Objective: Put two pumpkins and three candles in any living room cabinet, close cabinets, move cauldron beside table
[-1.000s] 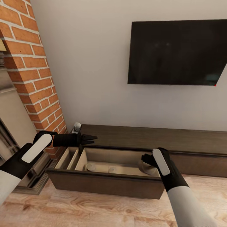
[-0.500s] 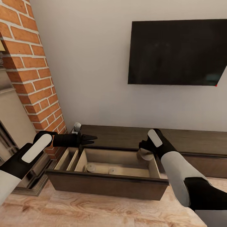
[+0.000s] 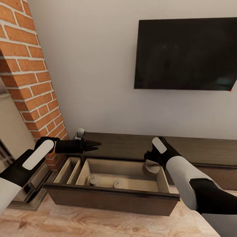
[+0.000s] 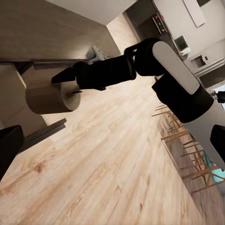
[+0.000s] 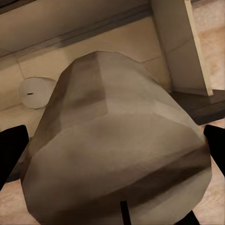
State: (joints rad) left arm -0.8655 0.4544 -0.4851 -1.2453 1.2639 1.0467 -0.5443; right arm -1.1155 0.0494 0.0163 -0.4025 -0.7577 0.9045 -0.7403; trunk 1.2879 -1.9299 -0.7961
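Floor: pale wood planks lie nearest the robot, running up to the cabinet's drawer front.
Cabinet: the long low dark brown TV console stands against the wall; one wide drawer is pulled out, its beige interior in view.
Candles in drawer: two stubby tan candles and stand upright on the drawer floor, near each other, toward its front left part.
Right gripper: the right gripper is closed on a third candle, held over the drawer's right end and above its floor; in the right wrist view that held candle sits between the two dark fingertips.
Left gripper: the left gripper hangs over the console's top at the drawer's back left corner, its jaws wide open, holding nothing.
Small object: a white and grey item sits on the console's left end; I cannot tell what it is.
Brick column: red brick rises at the left.
Television: a dark, blank screen hangs on the wall above the console.
Writing: none legible.
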